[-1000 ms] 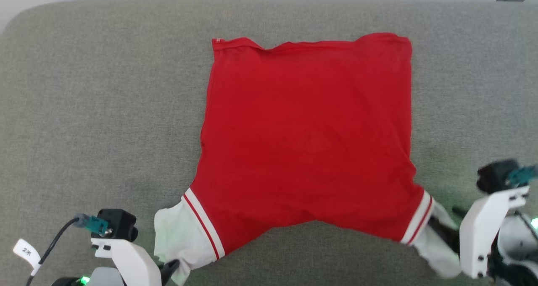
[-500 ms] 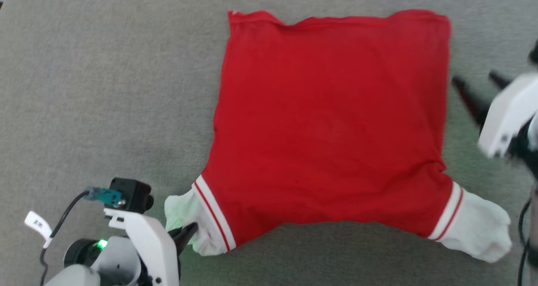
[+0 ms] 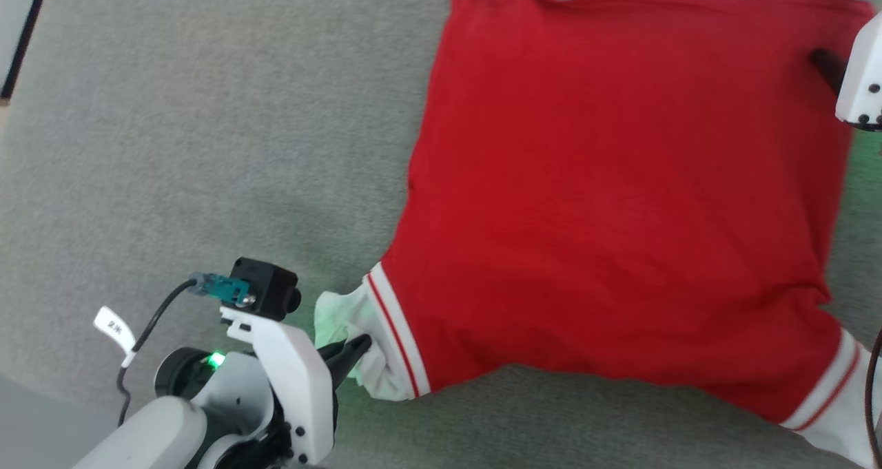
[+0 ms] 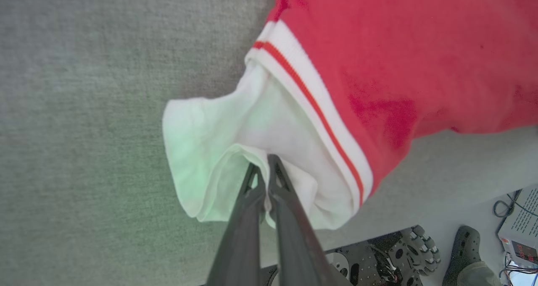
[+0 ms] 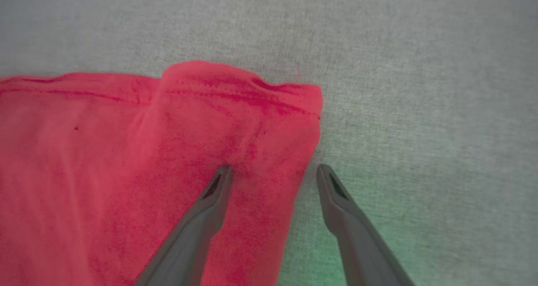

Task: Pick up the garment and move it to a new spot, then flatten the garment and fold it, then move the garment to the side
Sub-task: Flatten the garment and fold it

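Note:
The garment, a red T-shirt with white sleeves, lies spread flat on the grey fabric surface, plain red side up. My left gripper at the lower left is shut on a fold of the white left sleeve; the left wrist view shows both fingers pinched together on the cloth. My right gripper is open at the garment's far right corner. One of its fingers rests over the red cloth, the other over bare surface beside the edge. The right sleeve lies free at the lower right.
The grey surface reaches wide to the left of the garment, with its edge and a dark strip at the top left. Past the near edge, the left wrist view shows a wheeled base, a shoe and an electronics box on the floor.
The head camera has swung, shifting the whole picture right. My open right gripper went from beside the right sleeve up the garment's side to its far corner. The left gripper kept hold of the left sleeve.

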Controlling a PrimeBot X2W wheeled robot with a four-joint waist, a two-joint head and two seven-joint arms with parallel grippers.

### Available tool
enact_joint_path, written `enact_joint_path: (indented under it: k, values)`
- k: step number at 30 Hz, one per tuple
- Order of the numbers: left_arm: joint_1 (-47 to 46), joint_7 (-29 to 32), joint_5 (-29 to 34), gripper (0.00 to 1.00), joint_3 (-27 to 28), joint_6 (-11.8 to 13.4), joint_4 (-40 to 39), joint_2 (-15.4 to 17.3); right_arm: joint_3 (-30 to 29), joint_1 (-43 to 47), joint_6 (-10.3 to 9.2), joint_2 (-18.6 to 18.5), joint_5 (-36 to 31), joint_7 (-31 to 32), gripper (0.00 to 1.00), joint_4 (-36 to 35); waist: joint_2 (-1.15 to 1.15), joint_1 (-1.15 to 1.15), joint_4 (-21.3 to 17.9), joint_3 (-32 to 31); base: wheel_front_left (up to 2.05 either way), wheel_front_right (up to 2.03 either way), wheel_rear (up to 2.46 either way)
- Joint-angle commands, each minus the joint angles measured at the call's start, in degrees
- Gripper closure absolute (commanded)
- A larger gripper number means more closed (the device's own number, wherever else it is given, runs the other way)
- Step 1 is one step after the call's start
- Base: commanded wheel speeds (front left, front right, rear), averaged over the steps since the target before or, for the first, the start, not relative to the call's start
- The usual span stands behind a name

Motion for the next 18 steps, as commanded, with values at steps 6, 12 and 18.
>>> enact_joint_path:
  k: [6, 12, 18]
  values:
    - [-2.63, 0.18, 0.35, 1.00, -1.13, -1.85, 2.38, -2.17, -2.56, -2.50, -0.03, 0.51, -4.94, 7.09, 0.00, 13.08, 0.00, 0.00, 3.55, 2.03, 0.00, 0.00, 0.00]
    - [-2.81, -0.28, -0.23, 1.00, -1.20, -2.18, 3.61, -2.82, -2.18, -1.11, -0.01, 1.12, -6.95, 11.94, 1.00, 19.56, 0.00, 0.00, 3.86, 1.66, 0.00, 0.00, 0.00]
    - [-1.00, -0.84, -1.50, 1.00, 0.03, -1.98, 4.41, -1.90, 2.12, -1.59, -0.02, -0.34, -6.24, 7.06, 1.00, 17.68, 0.00, 0.00, 1.35, -0.39, 0.00, 0.00, 0.00]
